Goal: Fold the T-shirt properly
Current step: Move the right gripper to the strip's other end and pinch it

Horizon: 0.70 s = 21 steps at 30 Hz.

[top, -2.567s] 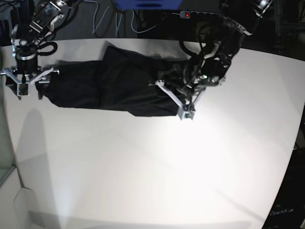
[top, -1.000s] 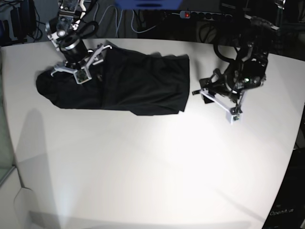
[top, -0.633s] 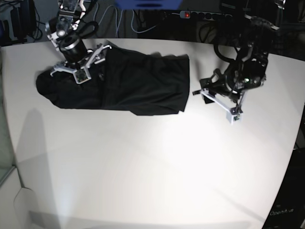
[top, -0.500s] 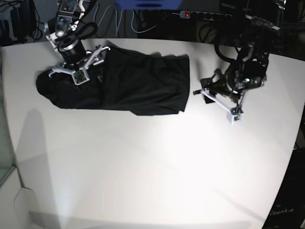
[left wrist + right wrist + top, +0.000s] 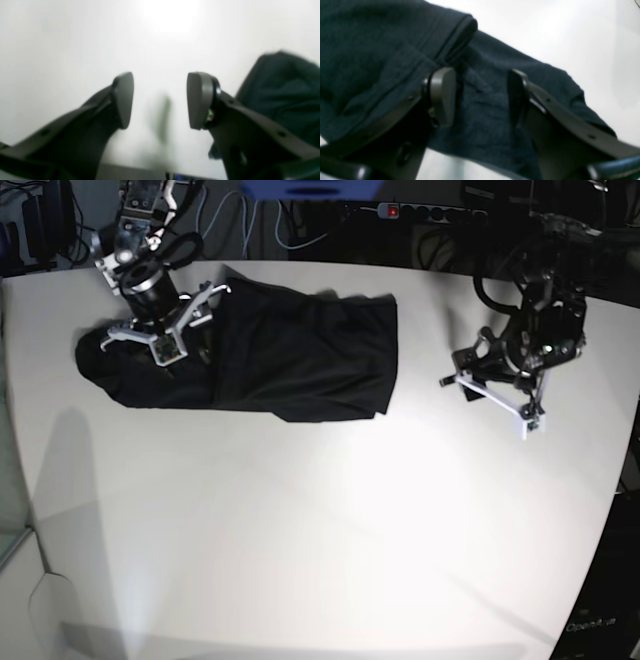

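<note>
Lying folded lengthwise at the table's far left, the T-shirt looks soft, limp and light (likely to sag). The right gripper hangs spread above its hemmed edge; the left gripper gapes empty, well apart. Pinch a layered edge.

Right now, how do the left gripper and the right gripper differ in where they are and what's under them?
The right gripper is over the T-shirt, at its end nearest that arm; the left gripper is off to the shirt's other side, apart from it. Between the right gripper's fingers lies dark fabric, seemingly not pinched; between the left gripper's fingers only bare white table shows. Both are open and hold nothing.
</note>
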Each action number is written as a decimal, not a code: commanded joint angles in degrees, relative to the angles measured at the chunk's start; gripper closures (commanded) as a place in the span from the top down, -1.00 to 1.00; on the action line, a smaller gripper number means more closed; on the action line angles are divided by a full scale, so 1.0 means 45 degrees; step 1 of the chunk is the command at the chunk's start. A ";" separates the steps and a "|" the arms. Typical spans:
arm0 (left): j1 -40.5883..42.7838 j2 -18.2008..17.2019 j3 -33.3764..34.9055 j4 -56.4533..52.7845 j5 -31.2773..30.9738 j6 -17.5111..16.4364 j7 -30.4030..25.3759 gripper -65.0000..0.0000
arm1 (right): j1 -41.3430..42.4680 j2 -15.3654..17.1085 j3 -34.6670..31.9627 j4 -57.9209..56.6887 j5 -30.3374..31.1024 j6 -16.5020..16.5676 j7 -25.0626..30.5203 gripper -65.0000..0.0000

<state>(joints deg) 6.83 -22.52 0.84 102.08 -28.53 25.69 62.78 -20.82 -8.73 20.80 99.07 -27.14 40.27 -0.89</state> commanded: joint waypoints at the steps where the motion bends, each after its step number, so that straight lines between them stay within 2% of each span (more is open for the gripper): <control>1: -0.0199 -0.0123 -0.0080 0.0182 0.0021 -0.0015 -0.0228 0.02 | 0.0026 -0.0003 -0.0001 0.0364 0.0238 -0.0060 0.0285 -0.07; 13: -0.0101 -0.0143 -0.0080 0.0182 0.0041 -0.0015 -0.0228 0.02 | -0.0717 -0.0042 -0.1681 0.0520 0.0238 -0.0060 0.0285 -0.06; 21: -0.0121 -0.0143 -0.0080 0.0182 0.0041 -0.0015 -0.0208 0.02 | -0.0697 -0.0042 -0.1662 0.0090 0.0238 -0.0060 0.0265 -0.06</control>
<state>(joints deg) 6.96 -22.55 0.84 102.08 -28.53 25.69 62.39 -24.01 -8.73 13.28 98.78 -26.94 40.25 -0.86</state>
